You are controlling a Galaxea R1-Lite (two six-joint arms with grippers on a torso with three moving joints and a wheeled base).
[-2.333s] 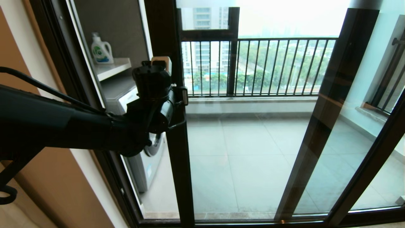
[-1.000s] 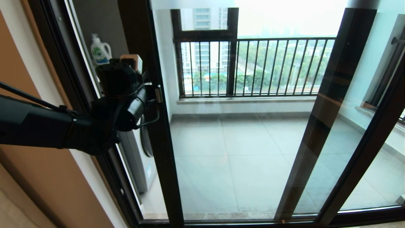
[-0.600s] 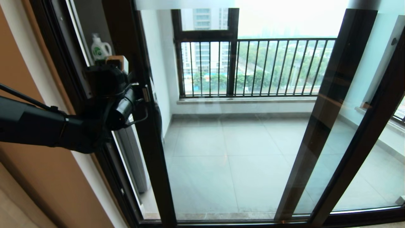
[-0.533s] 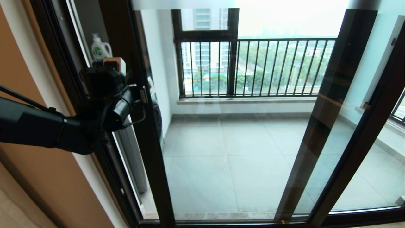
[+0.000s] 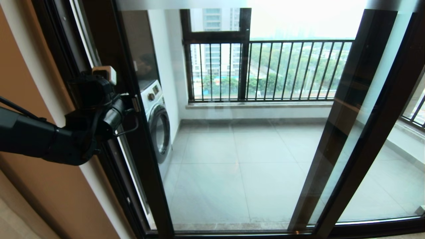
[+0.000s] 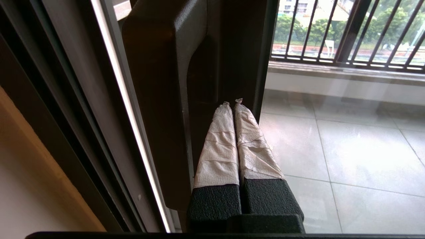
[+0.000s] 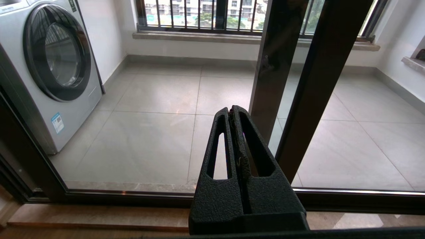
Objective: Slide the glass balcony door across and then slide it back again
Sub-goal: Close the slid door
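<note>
The glass balcony door (image 5: 252, 156) is a clear pane in a dark frame, and its left upright (image 5: 142, 156) stands a narrow gap from the jamb at the far left. My left gripper (image 5: 134, 103) is shut. Its white-taped fingertips (image 6: 225, 113) are tucked into the recess beside the door's dark bar handle (image 6: 156, 99) and rest against the upright. The door's right upright (image 5: 375, 132) stands just right of the handle-less panel's upright (image 5: 338, 126). My right gripper (image 7: 231, 111) is shut on nothing, hangs low before the bottom track and does not show in the head view.
A white washing machine (image 5: 160, 127) stands on the balcony's left side behind the glass. The black railing (image 5: 275, 69) closes the far end. The outer door frame (image 5: 63, 63) and a tan wall (image 5: 30, 76) lie just left of my left arm. The floor track (image 7: 132, 196) runs below.
The door has slid steadily left with my left gripper on its handle side. The opening at the left has shrunk to a narrow gap, and the detergent bottle has gone from view.
</note>
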